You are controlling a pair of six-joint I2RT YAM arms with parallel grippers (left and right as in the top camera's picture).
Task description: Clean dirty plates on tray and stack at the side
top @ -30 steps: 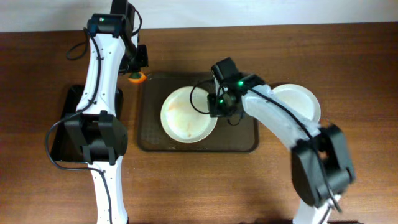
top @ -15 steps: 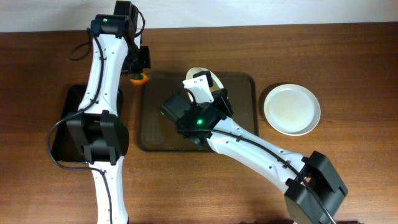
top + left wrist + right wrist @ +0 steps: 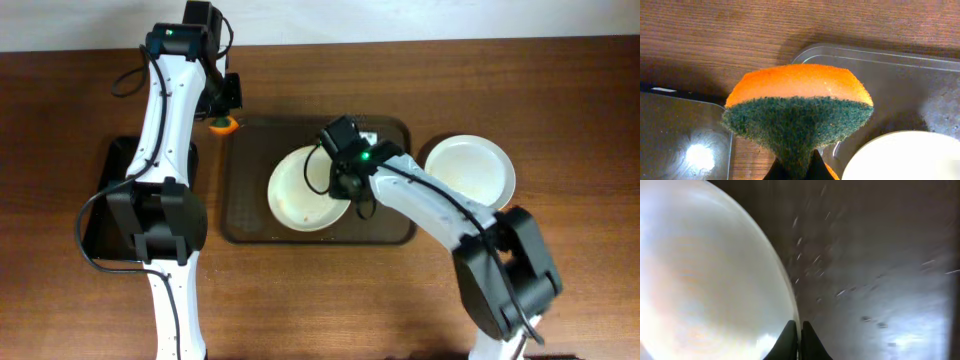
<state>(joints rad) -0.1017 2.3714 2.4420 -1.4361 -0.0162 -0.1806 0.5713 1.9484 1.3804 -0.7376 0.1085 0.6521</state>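
Right end effector [image 3: 346, 186] pinches rim of smeared pale round plate [image 3: 297, 190] on dark brown tray [image 3: 385, 226] | left end effector [image 3: 795, 170] clamps orange-green sponge [image 3: 797, 107] | one white plate [image 3: 470, 175] set aside on surface | wiping seemingly pending

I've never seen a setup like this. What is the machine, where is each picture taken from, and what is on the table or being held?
The machine is a left arm and a right arm at a wooden table, each ending in a two-finger gripper. The wide picture looks down from above; the other two come from cameras on the wrists. The left gripper pinches an orange-and-green sponge near a corner of the brown tray. The right gripper is closed on the rim of a smeared plate on that tray. A second plate sits on the table beside the tray, and a black tray lies on the other side.
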